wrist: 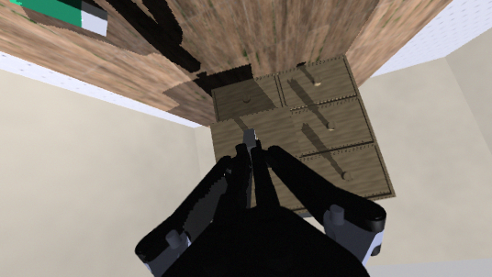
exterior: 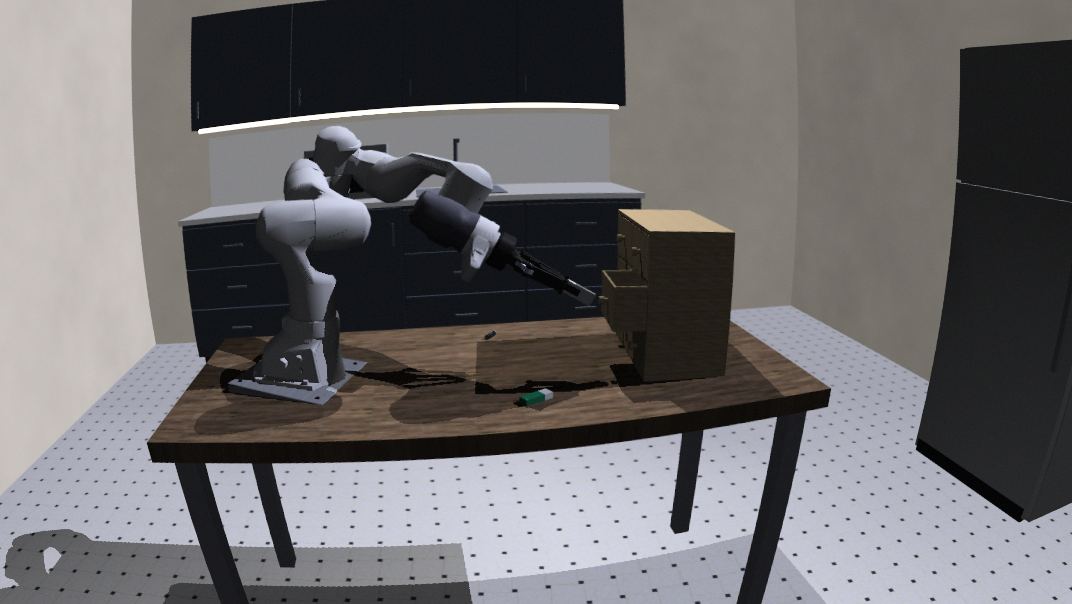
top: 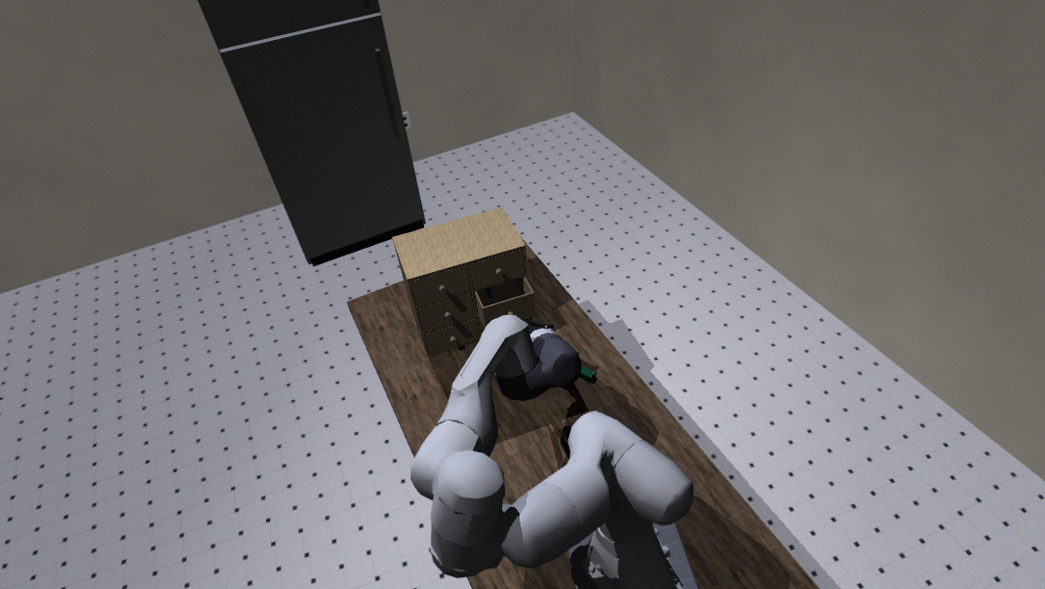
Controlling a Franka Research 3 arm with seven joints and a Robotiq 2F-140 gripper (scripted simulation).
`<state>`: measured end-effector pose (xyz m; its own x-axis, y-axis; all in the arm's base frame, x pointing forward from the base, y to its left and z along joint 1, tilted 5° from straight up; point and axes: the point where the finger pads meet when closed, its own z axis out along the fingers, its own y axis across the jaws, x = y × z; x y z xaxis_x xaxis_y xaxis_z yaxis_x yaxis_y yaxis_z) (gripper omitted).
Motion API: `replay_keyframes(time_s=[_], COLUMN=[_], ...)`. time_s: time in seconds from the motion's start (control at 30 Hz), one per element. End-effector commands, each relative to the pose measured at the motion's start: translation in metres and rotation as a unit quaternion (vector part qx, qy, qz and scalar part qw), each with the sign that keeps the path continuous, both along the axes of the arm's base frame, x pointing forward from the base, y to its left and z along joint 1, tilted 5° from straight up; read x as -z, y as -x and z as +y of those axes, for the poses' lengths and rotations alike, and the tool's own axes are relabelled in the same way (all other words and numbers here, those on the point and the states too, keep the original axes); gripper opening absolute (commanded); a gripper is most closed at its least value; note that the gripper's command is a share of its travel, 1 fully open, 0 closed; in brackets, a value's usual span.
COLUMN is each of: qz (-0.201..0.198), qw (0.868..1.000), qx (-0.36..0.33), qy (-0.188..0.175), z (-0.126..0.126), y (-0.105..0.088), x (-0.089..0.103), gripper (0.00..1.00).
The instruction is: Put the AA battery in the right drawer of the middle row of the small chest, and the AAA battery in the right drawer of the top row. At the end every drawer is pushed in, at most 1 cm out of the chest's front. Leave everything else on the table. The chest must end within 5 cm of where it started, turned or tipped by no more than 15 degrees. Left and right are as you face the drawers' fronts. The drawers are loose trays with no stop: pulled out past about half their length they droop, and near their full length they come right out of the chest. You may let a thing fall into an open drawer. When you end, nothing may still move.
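The wooden chest (top: 459, 243) (exterior: 686, 300) stands upright. Its right middle-row drawer (top: 515, 304) (exterior: 628, 306) (wrist: 275, 130) is pulled partway out. A dark blue battery-like thing (top: 488, 293) shows inside it. The right top-row drawer (top: 485, 274) looks pushed in. My gripper (exterior: 588, 294) (wrist: 251, 137) is shut and empty, its tips just before the pulled-out drawer's front near its knob; I cannot tell whether they touch. A small dark cylinder (exterior: 489, 335), seemingly the other battery, lies on the table behind the arm's side. Battery sizes cannot be read.
A green and white block (top: 588, 373) (exterior: 534, 398) (wrist: 64, 13) lies on the table (exterior: 420, 431) near its long edge, in front of the chest. The left column's drawers look pushed in, with knobs sticking out. The fridge (top: 328, 146) (exterior: 1005, 285) stands beyond the table.
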<state>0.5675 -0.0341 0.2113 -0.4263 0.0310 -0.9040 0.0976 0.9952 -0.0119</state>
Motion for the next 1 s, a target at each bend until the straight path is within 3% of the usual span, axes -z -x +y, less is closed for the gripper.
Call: replay_keyframes(time_s=[0.0,0.97], qz=[0.002,0.002], qw=[1.0,1.0], qx=[-0.003,-0.003], qy=[0.003,0.003], z=[0.0,-0.004], y=[-0.005,-0.053], x=[0.001,-0.003], gripper=[0.0,0.0])
